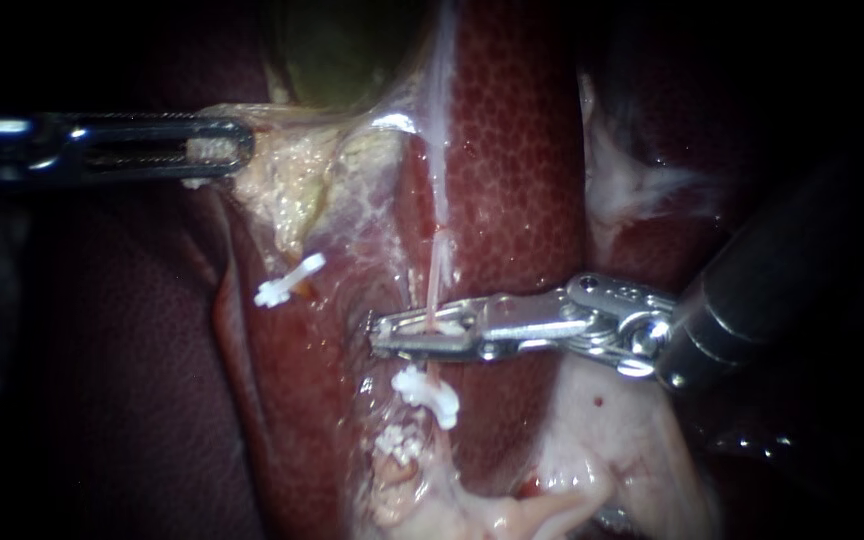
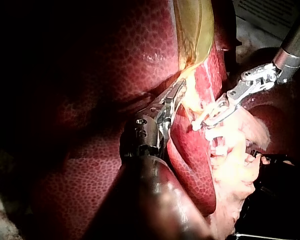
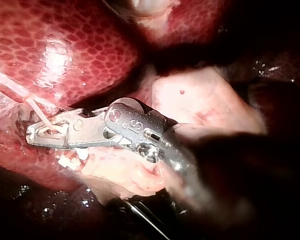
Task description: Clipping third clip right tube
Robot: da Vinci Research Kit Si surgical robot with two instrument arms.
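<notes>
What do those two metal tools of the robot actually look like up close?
The left instrument is slim shiny silver metal with long slotted jaws, rounded at the end. The right instrument has a silver tip on jointed, riveted links, joined to a thick dark round shaft.

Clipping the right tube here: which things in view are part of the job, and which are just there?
In the job: silver right instrument; thin pink right tube at its tip; white plastic clip on that tube; silver left instrument, its jaws shut on pale yellowish tissue.
Just there: second white clip, further left; mottled dark-red liver; greenish gallbladder.
</notes>
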